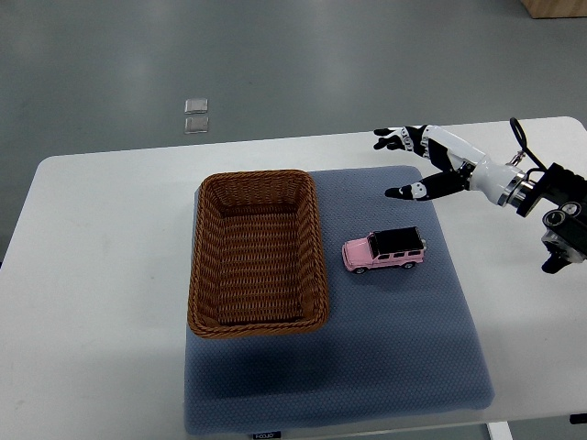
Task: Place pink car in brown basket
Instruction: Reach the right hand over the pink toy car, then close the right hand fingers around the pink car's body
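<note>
Reaching in from the right edge of the top view, the right hand (424,163) hovers over the far right corner of the blue mat (394,348), its fingers (394,139) spread wide and holding nothing; the white-and-black forearm (541,197) trails back to the picture's right side. No left arm shows. Nearest the camera lies the mat's front edge, bare. Farther in, the pink car (384,250), with its black roof, stands on its wheels on the mat, just right of the brown basket (257,252) and apart from it; the hand is above and beyond the car, not touching it. The woven, rectangular basket rests on the mat's left half. The mat covers the middle of a white table (101,275). Beyond the table stretches a grey floor (275,64) bearing two small pale square plates (195,115).
</note>
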You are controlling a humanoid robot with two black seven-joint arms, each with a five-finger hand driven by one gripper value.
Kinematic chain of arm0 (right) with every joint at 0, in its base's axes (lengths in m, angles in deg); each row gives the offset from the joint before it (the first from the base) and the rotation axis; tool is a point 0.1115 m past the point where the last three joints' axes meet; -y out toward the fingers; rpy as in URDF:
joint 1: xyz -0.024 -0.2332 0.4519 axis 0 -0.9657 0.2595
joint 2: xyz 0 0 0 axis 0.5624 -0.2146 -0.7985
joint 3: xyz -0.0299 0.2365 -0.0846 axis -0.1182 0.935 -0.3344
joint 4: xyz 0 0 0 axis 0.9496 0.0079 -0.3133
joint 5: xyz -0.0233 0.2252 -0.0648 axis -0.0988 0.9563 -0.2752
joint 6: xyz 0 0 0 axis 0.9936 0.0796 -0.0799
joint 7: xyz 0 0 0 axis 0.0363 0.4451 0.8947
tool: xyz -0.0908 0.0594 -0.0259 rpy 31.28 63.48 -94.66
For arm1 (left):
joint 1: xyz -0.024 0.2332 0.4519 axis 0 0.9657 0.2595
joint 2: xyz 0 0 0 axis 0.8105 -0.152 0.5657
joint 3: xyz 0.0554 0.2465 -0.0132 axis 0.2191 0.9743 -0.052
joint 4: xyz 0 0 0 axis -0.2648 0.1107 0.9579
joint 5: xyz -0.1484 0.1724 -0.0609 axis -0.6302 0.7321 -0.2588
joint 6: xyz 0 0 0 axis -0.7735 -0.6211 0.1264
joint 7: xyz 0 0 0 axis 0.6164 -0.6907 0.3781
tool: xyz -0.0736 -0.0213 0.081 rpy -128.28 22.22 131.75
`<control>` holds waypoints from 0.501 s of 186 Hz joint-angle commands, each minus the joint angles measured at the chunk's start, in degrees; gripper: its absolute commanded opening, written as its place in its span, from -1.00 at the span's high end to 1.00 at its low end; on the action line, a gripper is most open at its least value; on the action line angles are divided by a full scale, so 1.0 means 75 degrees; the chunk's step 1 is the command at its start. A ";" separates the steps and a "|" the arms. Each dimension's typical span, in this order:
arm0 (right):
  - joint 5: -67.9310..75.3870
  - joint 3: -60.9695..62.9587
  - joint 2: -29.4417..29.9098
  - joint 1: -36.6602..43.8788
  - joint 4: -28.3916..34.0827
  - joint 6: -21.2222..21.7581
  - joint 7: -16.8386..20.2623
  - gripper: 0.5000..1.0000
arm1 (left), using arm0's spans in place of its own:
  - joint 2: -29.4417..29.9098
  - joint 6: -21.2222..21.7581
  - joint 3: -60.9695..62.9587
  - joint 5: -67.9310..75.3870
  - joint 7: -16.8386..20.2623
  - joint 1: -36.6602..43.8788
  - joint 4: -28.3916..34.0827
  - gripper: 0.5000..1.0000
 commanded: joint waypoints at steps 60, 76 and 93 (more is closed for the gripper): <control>-0.2550 -0.1727 -0.0614 0.0407 0.0461 -0.0924 -0.0125 -0.65 | 0.0000 0.0002 -0.0012 0.0000 0.0000 0.0000 0.0005 -1.00; -0.2573 -0.2196 -0.0742 0.0512 0.0473 -0.1264 -0.0125 -0.65 | 0.0000 0.0002 0.0000 0.0012 0.0000 0.0000 -0.0007 -1.00; -0.2573 -0.2466 -0.0813 0.0665 0.0473 -0.1417 -0.0125 -0.65 | 0.0000 0.0002 0.0000 0.0012 0.0000 0.0000 -0.0030 -1.00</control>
